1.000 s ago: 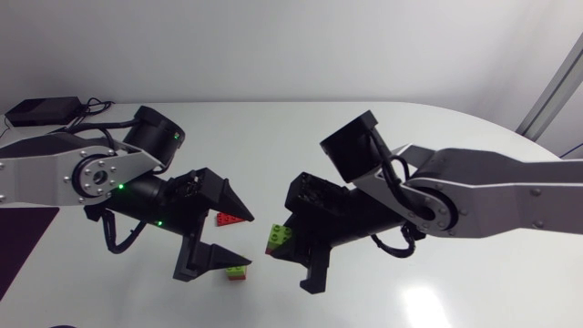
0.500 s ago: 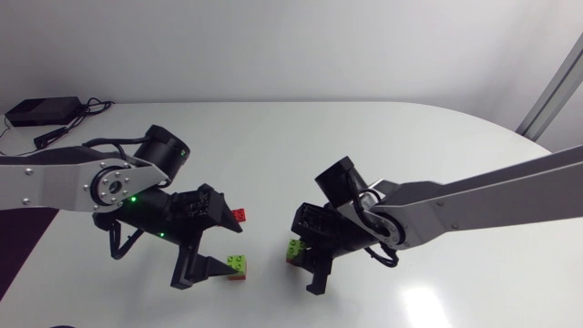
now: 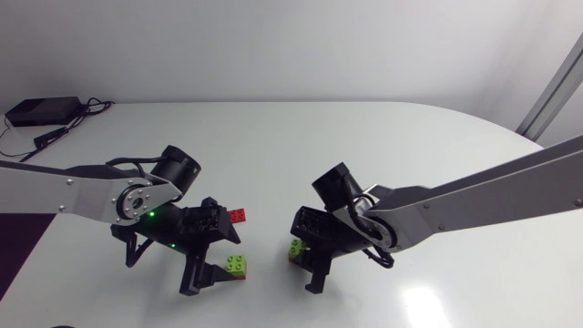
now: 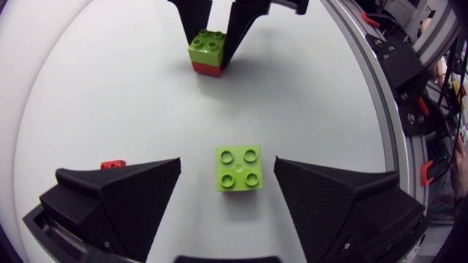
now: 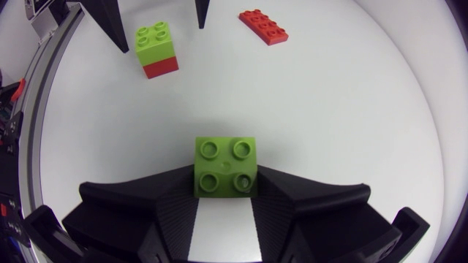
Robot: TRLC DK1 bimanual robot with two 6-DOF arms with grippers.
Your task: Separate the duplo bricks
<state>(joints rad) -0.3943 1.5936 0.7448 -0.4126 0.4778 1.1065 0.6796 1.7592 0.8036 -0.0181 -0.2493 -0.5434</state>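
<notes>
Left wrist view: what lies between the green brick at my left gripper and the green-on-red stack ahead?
Only bare white table between green square brick and green-on-red brick stack; left wrist view shows it.

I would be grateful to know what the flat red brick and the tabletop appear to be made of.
The flat red brick looks like moulded plastic, smooth with a slight sheen: uniform colour, crisp round studs. The tabletop seems a hard, smooth white surface, perhaps laminate, judging by soft reflections; its core is not visible.
</notes>
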